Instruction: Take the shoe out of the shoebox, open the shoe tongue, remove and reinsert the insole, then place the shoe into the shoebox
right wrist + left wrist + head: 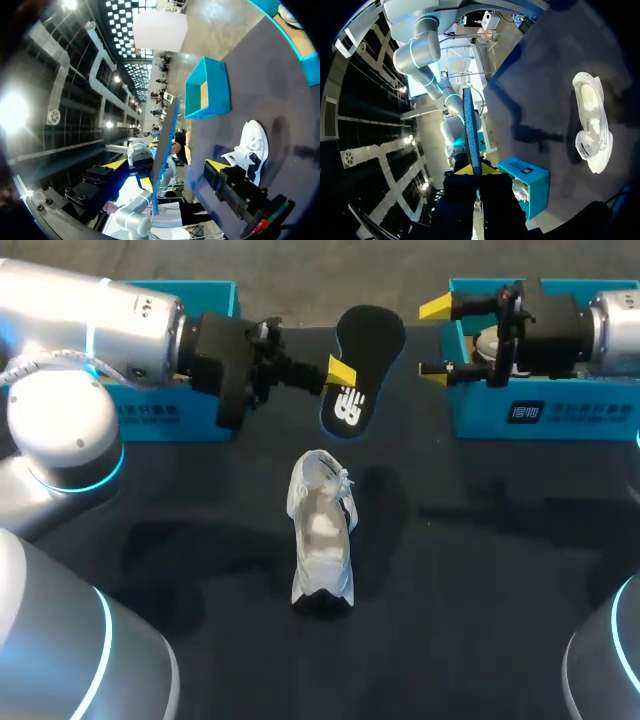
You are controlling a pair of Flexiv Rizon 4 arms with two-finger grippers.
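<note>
The insole [365, 350] is out of the shoe [322, 535], so I judge the removal finished and the reinsertion the step now in hand. The left gripper [340, 376] is clenched on the insole, pinching one long edge near its printed end. It holds the insole in the air over the far part of the table [480, 620], between the left box [150, 415] and the right box [545, 415]. In the left wrist view the insole [471, 125] stands edge-on, straight out from between the fingers. The shoe lies on the table nearer the robot, well apart from both grippers, and its opening appears to face up. The right gripper [434, 339] hangs released by the right box, fingers spread wide and pointing at the insole, near it but not touching. In the right wrist view the insole [167, 135] sits edge-on, ahead of the gap between those fingers. The next move, as I read it, calls for closing the right gripper on the insole in the air, to take it over from the left gripper. The shoe is loose on the table and may slide.
</note>
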